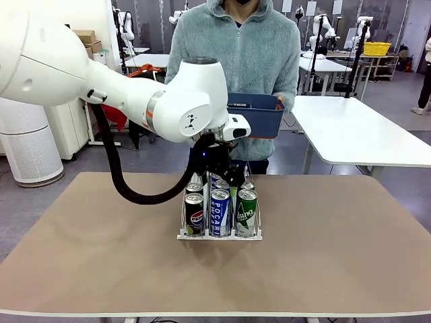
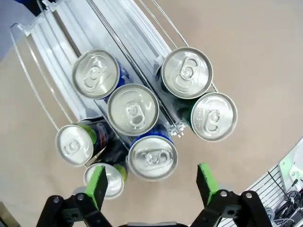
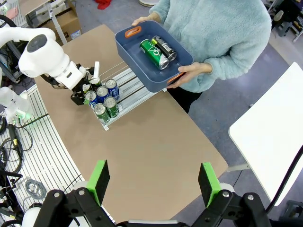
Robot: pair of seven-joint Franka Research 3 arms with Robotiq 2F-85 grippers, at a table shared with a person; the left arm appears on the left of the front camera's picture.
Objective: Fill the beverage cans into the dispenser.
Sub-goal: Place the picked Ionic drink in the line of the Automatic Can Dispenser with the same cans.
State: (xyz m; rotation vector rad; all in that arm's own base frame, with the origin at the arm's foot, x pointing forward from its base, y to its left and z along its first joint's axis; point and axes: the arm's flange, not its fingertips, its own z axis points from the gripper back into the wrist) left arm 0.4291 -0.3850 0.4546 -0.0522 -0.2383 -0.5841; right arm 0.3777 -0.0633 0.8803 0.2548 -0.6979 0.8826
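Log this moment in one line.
left gripper: open, above slim aluminium cans in clear plastic dispenser | right gripper: open | person's dark blue plastic bin: two cans

Black, blue-and-white, green cans; navy bin

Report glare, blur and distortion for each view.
Front view: even room light, the dispenser sharp, and the near left arm looms large. Left wrist view: the can tops are bright with a soft sheen, not blown out, and the rails bow from the wide lens. Right wrist view: the table outline bends, the blue bin is crisp.
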